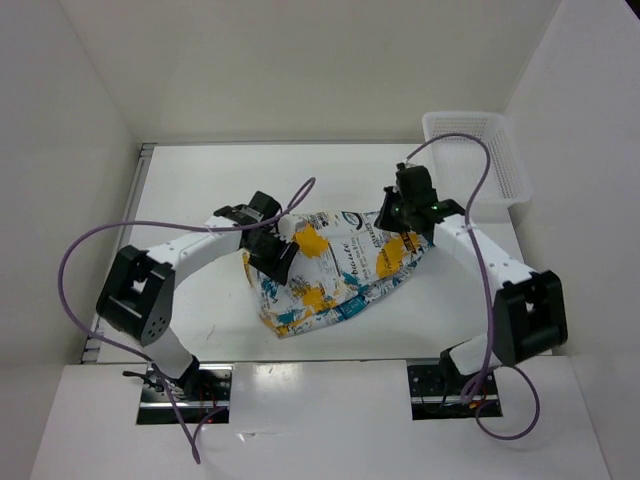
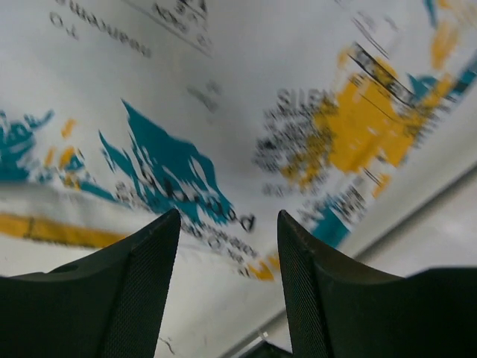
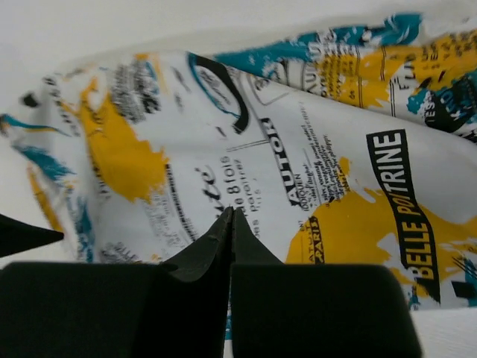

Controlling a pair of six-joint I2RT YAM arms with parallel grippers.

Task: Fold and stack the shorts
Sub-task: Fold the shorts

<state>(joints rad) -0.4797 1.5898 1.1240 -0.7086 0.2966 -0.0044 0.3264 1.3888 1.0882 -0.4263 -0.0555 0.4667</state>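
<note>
The shorts point(image 1: 330, 265) are being shown as soft matt cloth, creased, with a flat printed pattern. The fingers point(image 2: 141, 291) of the left gripper point(image 2: 228, 220) are being shown in black matt plastic, finely textured. The basket point(image 1: 460, 116) is being shown as white plastic mesh; the table point(image 1: 200, 190), as a smooth white surface.

Top view high, looking down at table point(image 1: 200, 185); both wrist views close above shorts point(image 1: 330, 275).
</note>
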